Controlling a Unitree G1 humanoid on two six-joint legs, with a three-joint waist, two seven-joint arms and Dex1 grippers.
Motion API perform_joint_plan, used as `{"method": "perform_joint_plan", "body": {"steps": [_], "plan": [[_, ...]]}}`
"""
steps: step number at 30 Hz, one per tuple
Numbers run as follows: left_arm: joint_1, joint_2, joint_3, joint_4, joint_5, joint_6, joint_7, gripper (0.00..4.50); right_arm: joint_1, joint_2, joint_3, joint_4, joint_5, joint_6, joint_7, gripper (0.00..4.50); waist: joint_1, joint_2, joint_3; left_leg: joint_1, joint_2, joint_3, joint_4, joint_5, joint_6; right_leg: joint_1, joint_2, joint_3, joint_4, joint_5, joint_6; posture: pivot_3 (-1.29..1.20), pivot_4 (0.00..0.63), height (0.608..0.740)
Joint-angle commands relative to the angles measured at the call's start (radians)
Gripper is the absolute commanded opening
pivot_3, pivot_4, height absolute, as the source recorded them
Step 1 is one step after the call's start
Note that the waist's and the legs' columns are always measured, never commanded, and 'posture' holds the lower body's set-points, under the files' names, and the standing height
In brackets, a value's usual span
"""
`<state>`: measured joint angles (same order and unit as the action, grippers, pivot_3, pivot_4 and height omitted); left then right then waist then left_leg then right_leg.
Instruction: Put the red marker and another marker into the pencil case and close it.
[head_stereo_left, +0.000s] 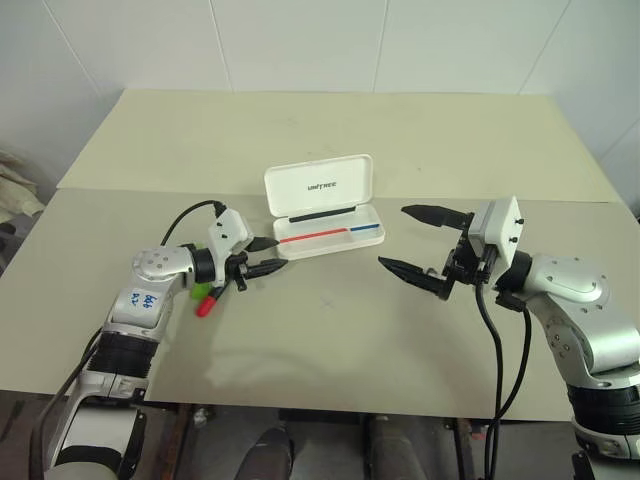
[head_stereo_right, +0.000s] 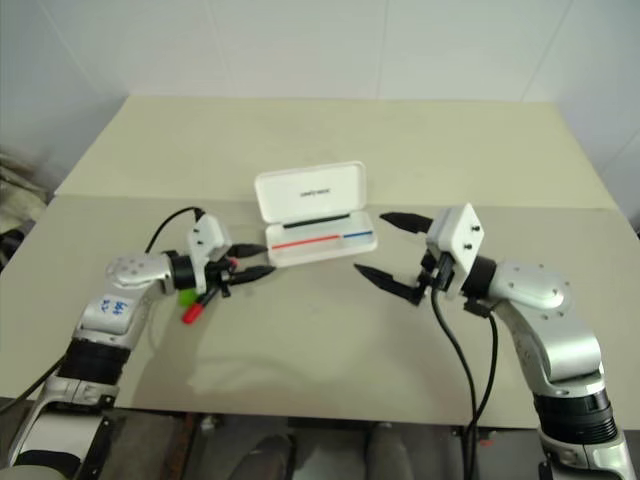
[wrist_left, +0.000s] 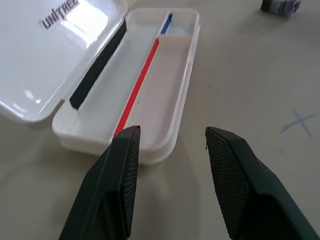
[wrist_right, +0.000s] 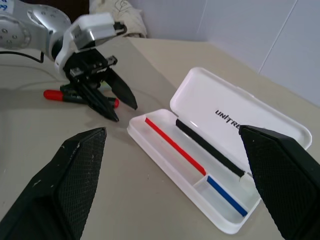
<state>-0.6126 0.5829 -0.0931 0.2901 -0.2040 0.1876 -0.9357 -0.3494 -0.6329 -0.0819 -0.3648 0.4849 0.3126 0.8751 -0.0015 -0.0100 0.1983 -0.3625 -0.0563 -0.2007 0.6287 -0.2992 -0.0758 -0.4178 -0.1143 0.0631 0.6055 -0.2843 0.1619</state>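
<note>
I see the pencil case (head_stereo_left: 325, 214) lying open. Left gripper (head_stereo_left: 268, 255) beside it: half-spread, empty. Right gripper (head_stereo_left: 418, 242): wide apart, empty

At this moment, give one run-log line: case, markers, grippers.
white hard plastic pencil case: open, no markers inside | red-and-black marker: on table | left gripper: empty, near case | right gripper: open, empty

Pencil case (head_stereo_left: 325, 212) lying open mid-surface (head_stereo_left: 330, 330), lid raised behind its tray, left gripper (head_stereo_left: 266, 256) just left of the case's end, marker (head_stereo_left: 208, 300) and highlighter (head_stereo_left: 201, 291) on the surface under the left arm, right gripper (head_stereo_left: 420, 243) to the case's right
</note>
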Motion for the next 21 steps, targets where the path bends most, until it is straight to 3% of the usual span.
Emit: {"method": "perform_joint_plan", "body": {"steps": [1, 9, 21], "plan": [[-0.064, -0.001, -0.006, 0.051, 0.029, -0.047, -0.030, 2.18, 0.012, 0.022, 0.009, -0.058, 0.013, 0.000, -0.026, 4.50, 0.001, 0.000, 0.000, -0.001, 0.000, 0.000, 0.001, 0.000, 0.000, 0.000, 0.000, 0.000, 0.000, 0.000, 0.000, 0.00, 0.150, 0.740], [-0.177, -0.036, -0.044, 0.207, 0.083, -0.105, -0.087, 2.18, 0.036, 0.064, 0.021, -0.092, 0.008, -0.007, -0.074, 4.50, 0.000, 0.000, 0.000, -0.009, -0.001, 0.000, 0.002, 0.001, -0.002, -0.009, 0.000, 0.000, 0.004, 0.001, 0.001, 0.00, 0.150, 0.740], [-0.260, -0.097, -0.074, 0.395, 0.152, -0.175, -0.124, 2.18, 0.046, 0.062, 0.022, -0.106, 0.005, -0.008, -0.099, 4.50, -0.002, 0.000, 0.000, -0.009, -0.001, 0.000, 0.003, 0.002, -0.002, -0.010, 0.000, 0.001, 0.007, 0.001, 0.001, 0.00, 0.150, 0.740]]}}
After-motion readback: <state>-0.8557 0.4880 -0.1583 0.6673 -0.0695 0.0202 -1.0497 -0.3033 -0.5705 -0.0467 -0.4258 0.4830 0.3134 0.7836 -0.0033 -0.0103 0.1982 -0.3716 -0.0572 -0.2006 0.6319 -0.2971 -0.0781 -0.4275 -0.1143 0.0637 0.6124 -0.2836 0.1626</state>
